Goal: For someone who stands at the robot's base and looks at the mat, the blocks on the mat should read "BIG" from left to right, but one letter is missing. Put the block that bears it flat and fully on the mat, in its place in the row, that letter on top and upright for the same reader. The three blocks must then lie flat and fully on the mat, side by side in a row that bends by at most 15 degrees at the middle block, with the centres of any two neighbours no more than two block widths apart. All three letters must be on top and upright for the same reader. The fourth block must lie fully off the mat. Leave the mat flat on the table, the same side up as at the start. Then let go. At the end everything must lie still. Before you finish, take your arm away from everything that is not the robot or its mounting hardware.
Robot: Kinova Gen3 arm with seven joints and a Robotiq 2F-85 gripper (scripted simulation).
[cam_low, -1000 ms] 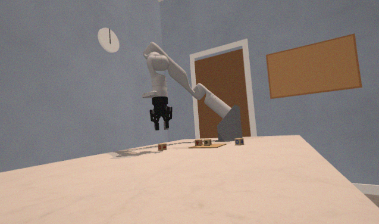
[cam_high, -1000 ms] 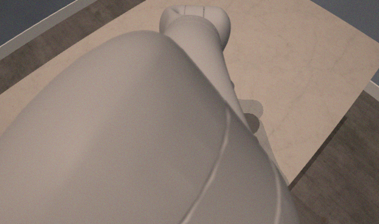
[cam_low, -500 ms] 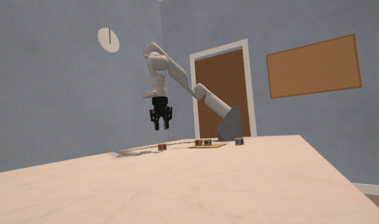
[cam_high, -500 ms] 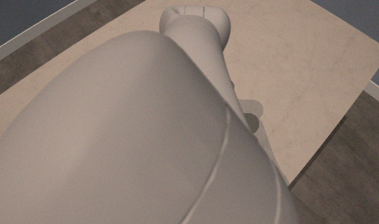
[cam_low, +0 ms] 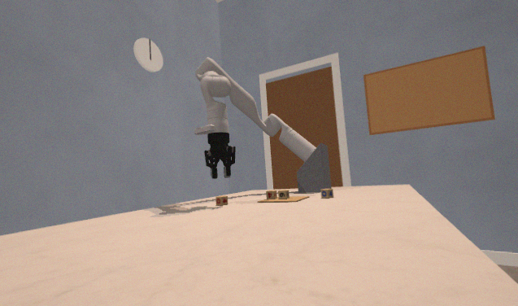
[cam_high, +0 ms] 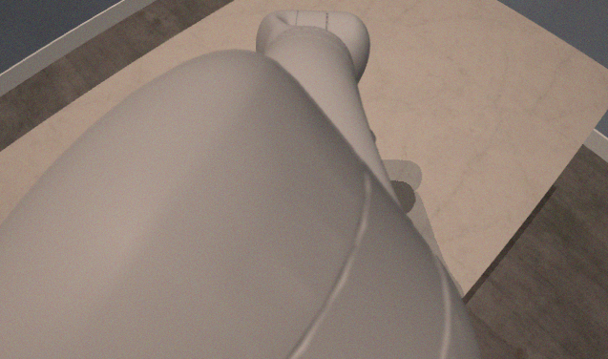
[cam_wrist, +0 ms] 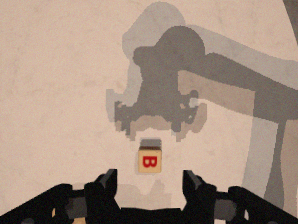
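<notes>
A wooden block (cam_wrist: 150,161) (cam_low: 221,200) lies on the table off the mat, a red B on top, upright in the wrist view. My gripper (cam_low: 220,172) (cam_wrist: 150,180) is partly open and empty, pointing down high above the table near this block. The mat (cam_low: 288,200) lies on the table, bearing two blocks side by side: one with a red mark (cam_low: 271,194) and one with a dark mark (cam_low: 283,194) on the side. Their tops cannot be read. A fourth block (cam_low: 327,193) with blue marks stands off the mat, near the robot's base.
The arm (cam_high: 185,191) fills much of the top view and hides the blocks and mat there. The robot's grey base (cam_low: 315,175) stands behind the mat and the fourth block. The arm's shadow (cam_wrist: 165,75) falls on the table beyond the B block in the wrist view.
</notes>
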